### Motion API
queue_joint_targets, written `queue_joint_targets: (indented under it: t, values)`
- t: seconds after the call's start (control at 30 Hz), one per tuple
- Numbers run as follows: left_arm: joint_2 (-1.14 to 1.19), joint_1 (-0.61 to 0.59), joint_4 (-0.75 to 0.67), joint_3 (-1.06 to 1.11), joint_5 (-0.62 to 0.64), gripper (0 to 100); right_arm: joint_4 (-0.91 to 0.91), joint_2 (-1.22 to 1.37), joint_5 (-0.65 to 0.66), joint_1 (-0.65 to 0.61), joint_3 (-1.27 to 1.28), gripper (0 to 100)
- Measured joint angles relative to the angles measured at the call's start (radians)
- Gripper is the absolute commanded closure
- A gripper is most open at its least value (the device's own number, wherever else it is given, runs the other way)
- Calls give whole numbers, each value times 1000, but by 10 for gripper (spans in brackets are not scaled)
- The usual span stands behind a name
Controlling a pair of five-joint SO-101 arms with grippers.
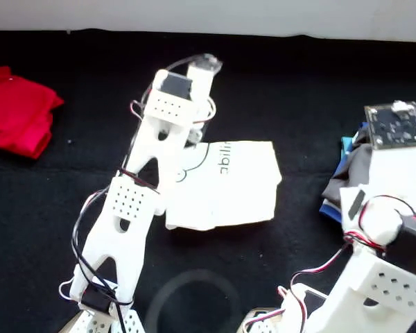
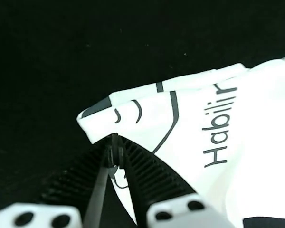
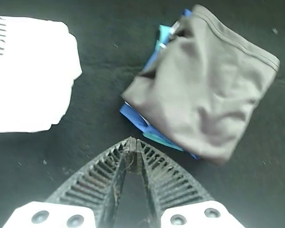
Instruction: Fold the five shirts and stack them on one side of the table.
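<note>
- Bench [image 1: 277, 83], covered in black, carries all the clothing and both arms.
- Arms, two: the left arm [image 1: 135, 201] stretches from the near edge toward the middle of the bench, and the right arm [image 1: 381, 229] stands at the near right, over the pile.
- Shirts, four that can be counted with certainty: one white, one red, one grey and one blue.
- One white shirt [image 1: 229, 184] lies partly folded in the middle of the bench, printed side up, well apart from the others.
- One grey shirt [image 3: 209, 85] lies folded on top of the pile at the right side of the bench.
- One red shirt [image 1: 17, 111] sits alone, bunched up, at the far left.
- One blue shirt [image 3: 135, 116] lies under the grey one, with its edge sticking out.
- One teal strip [image 3: 154, 137] shows at the outer edge of the pile, beside the blue; whether it is a separate shirt I cannot tell.
- Claws, two:
  - The left claw [image 2: 115, 141] is pinched narrow on the folded corner of the white shirt, with cloth showing between its fingers.
  - The right claw [image 3: 131, 142] has its tips pressed together and holds nothing. It sits over bare bench just beside the pile.
</note>
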Motion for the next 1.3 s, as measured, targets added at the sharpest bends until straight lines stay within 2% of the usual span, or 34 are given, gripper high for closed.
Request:
queue_joint_targets:
  t: [0.17,0.4,0.63,0.87,0.93,1.07,1.3]
  values:
    - [-215,-98,0,68,0,991,-35,181,-163,-192,0,975]
    - [-586,-330,6,397,-2,991,-127,559,-476,-402,-49,975]
    - [-933,-517,9,761,-3,991,-253,767,-529,-647,-209,975]
    - [-1079,-588,11,936,-23,991,-336,942,-529,-873,-270,975]
    - [-1094,-605,11,939,-23,991,-341,1005,-529,-901,-270,979]
    - [-1105,-634,11,939,-23,991,-292,1115,-529,-876,-270,979]
    - [-1105,-654,11,939,-23,991,3,1131,-529,-672,-269,980]
